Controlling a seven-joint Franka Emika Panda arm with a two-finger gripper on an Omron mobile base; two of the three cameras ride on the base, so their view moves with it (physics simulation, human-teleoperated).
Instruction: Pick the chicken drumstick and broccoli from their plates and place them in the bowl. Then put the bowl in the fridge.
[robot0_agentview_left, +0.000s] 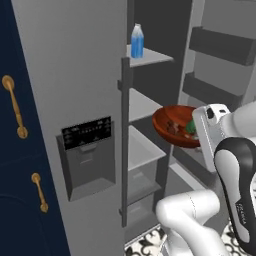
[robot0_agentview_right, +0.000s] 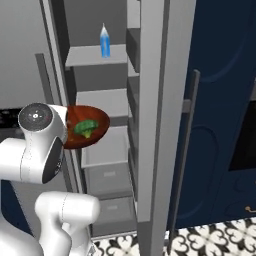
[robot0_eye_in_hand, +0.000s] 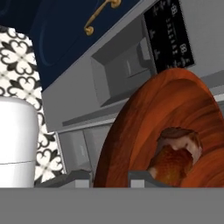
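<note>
My gripper (robot0_eye_in_hand: 106, 178) is shut on the rim of the glossy red-brown bowl (robot0_agentview_left: 171, 126), which hangs tilted in front of the open fridge (robot0_agentview_left: 75, 75) at middle-shelf height. The brown chicken drumstick (robot0_eye_in_hand: 175, 156) lies inside the bowl (robot0_eye_in_hand: 144, 127). Beside it sits the green broccoli (robot0_agentview_right: 85, 128), also seen from the left as the broccoli (robot0_agentview_left: 191, 128). My white hand hides the fingers in both base views. The plates are out of view.
A blue water bottle (robot0_agentview_left: 137, 41) stands on the fridge's top shelf (robot0_agentview_left: 152, 56). Bare grey shelves (robot0_agentview_right: 102, 145) and drawers (robot0_agentview_right: 109, 180) lie behind and below the bowl. The open door (robot0_agentview_right: 152, 125) stands on the right. The closed door has a dark dispenser panel (robot0_agentview_left: 87, 134). Navy cabinets (robot0_agentview_left: 20, 150) flank it.
</note>
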